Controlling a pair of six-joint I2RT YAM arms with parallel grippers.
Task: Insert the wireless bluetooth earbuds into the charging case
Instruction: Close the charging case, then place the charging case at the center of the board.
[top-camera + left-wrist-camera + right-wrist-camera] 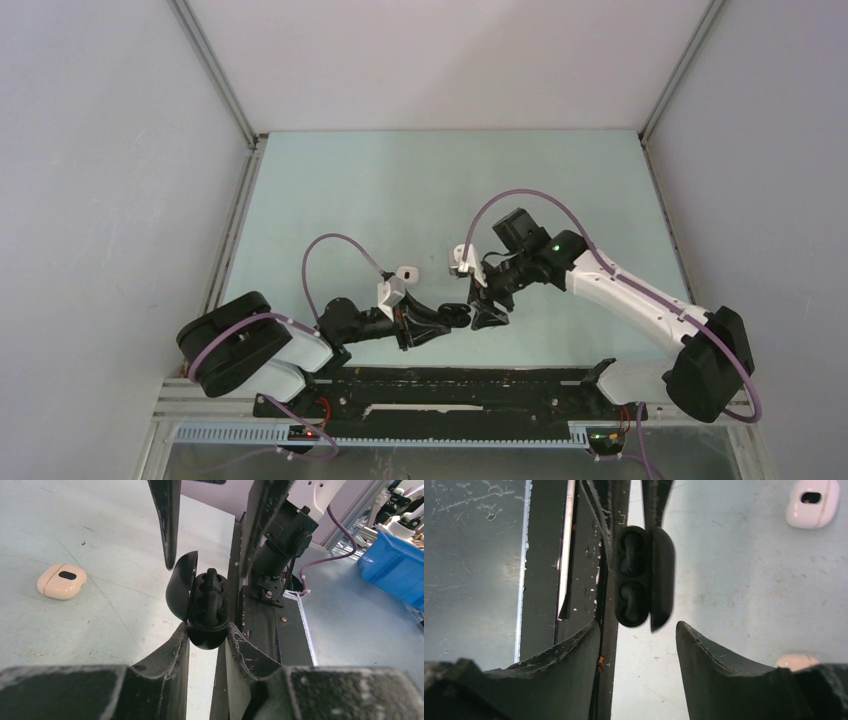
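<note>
Clamping the open black charging case (663,575) by its base flanks in the left gripper (207,632); black earbuds (630,562) seated inside; with right gripper (638,630) jaws apart just before it; likely light, slick, hinge fragile; hold base, not lid.

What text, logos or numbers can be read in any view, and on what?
None readable in any view.
Glossy black open charging case: no markings.
Pale pink closed pebble-shaped case: dark oval patch, no lettering.
White rounded case: dark oval slot, no lettering.
Blue plastic bin: blank.
</note>
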